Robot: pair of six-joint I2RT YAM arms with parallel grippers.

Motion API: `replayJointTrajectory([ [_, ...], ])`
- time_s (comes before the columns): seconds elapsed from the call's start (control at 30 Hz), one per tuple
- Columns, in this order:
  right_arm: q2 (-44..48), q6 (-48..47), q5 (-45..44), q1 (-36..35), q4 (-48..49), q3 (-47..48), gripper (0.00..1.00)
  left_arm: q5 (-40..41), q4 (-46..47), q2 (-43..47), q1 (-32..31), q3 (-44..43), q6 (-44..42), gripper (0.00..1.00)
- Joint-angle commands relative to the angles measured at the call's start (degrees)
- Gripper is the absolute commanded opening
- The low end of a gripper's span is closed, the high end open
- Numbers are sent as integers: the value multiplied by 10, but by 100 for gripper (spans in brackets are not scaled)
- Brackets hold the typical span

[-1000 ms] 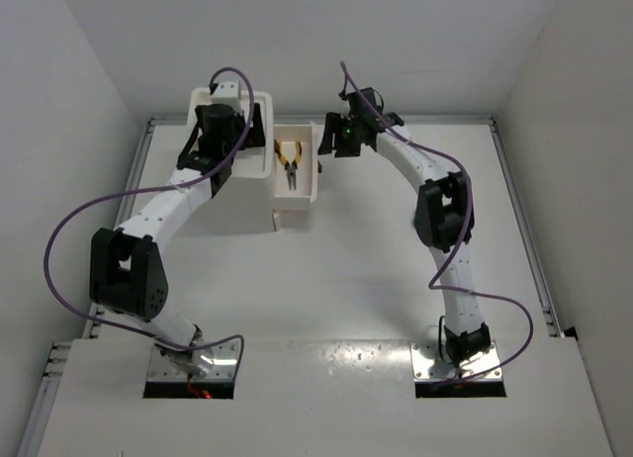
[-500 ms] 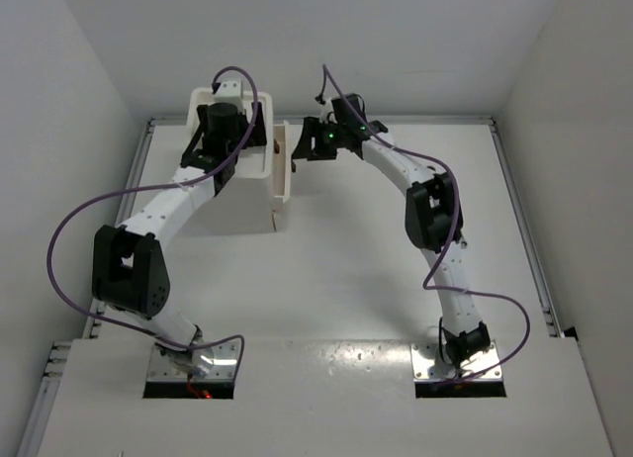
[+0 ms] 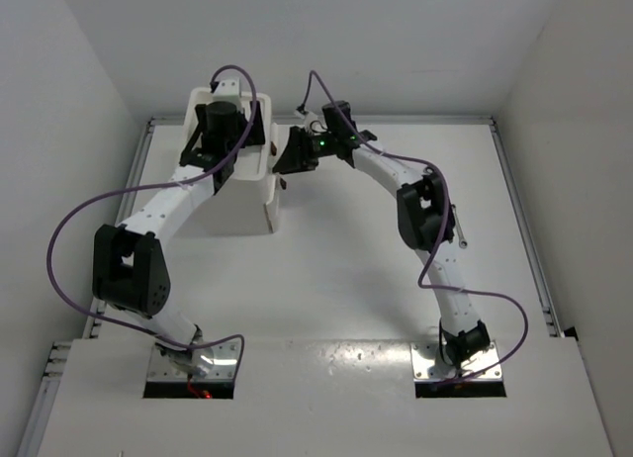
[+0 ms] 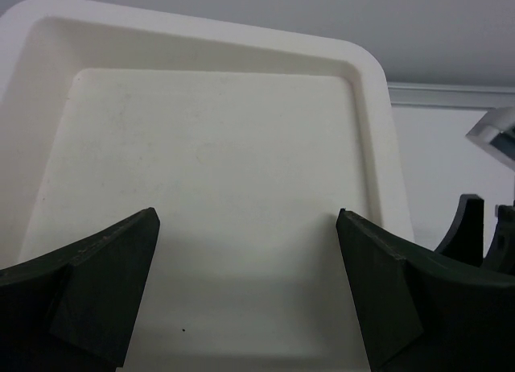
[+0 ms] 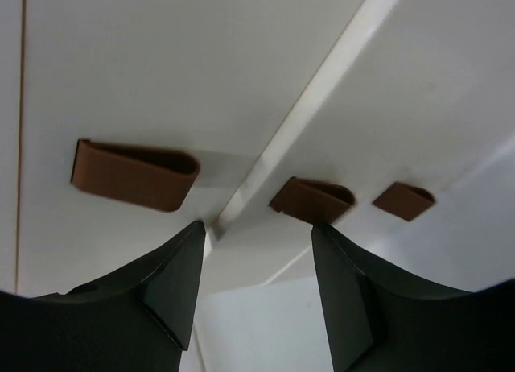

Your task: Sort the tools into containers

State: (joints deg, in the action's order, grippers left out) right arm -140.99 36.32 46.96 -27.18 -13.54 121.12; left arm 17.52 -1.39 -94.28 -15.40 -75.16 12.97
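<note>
The white drawer unit [image 3: 259, 195] stands at the back left with its drawers pushed in. The yellow-handled pliers are hidden inside. My left gripper [image 3: 226, 131] hovers open and empty over the top tray [image 4: 217, 58], whose floor is bare between my fingers [image 4: 105, 283]. My right gripper [image 3: 284, 158] is open and empty, with its tips against the unit's front face. In the right wrist view it [image 5: 257, 235] sits just below two of the dark-red knobs, one [image 5: 133, 175] on the left and one [image 5: 312, 199] on the right. A third knob [image 5: 404, 201] is farther right.
White walls enclose the table on three sides. Part of the right gripper shows at the right edge of the left wrist view [image 4: 475, 235]. A thin grey item [image 3: 459, 225] lies beside the right arm's elbow; I cannot tell what it is.
The right gripper moved left and pushed the open drawer holding the yellow pliers into the unit; the drawer is now shut and the pliers are out of sight. The left arm stayed put.
</note>
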Motion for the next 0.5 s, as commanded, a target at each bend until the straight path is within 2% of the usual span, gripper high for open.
replayJointTrajectory([
  [0.0,-8,49,138,-29,84,-20,57,-37,-252,-75,2,61,52,100],
  [0.13,19,44,144,-15,119,-77,57,-42,-252,-75,2,61,52,100],
  [0.27,43,-2,180,49,132,-90,57,-48,-252,-75,2,61,52,100],
  [0.4,72,-99,214,108,174,-113,55,-58,-252,-75,2,61,47,100],
  [0.47,55,-155,244,123,130,-91,55,-76,-252,-75,2,61,42,100],
])
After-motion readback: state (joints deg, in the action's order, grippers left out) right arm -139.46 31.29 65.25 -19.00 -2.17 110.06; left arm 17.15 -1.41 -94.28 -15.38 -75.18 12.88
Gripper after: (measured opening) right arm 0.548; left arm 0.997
